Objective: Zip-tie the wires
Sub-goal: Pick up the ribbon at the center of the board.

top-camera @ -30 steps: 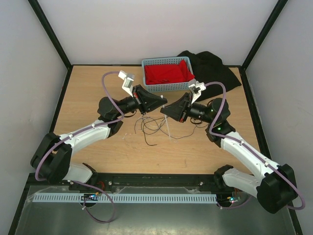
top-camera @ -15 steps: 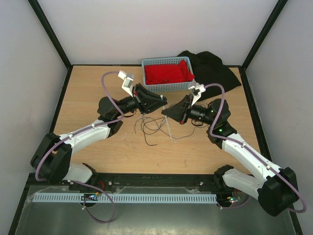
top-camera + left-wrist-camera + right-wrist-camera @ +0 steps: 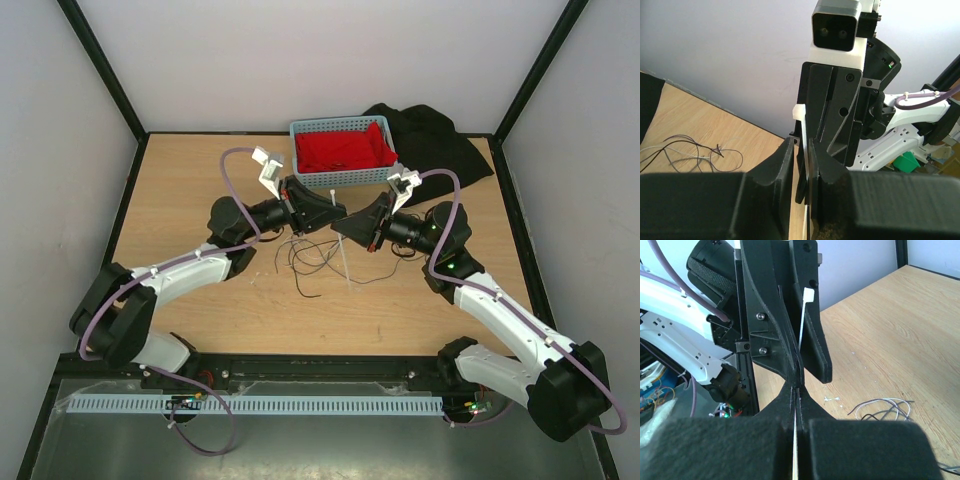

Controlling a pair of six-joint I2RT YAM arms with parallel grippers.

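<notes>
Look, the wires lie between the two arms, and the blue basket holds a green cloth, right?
No. The cloth in the blue basket is red, not green; the top view shows it. The wires do lie between the left arm and the right arm.

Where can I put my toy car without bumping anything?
The bare far-left corner of the table, between the left arm and the basket. The near strip between the wires and the black rail is free too. The middle is crowded: both jaws meet at a zip tie above the wires. The black cloth fills the far right.
</notes>
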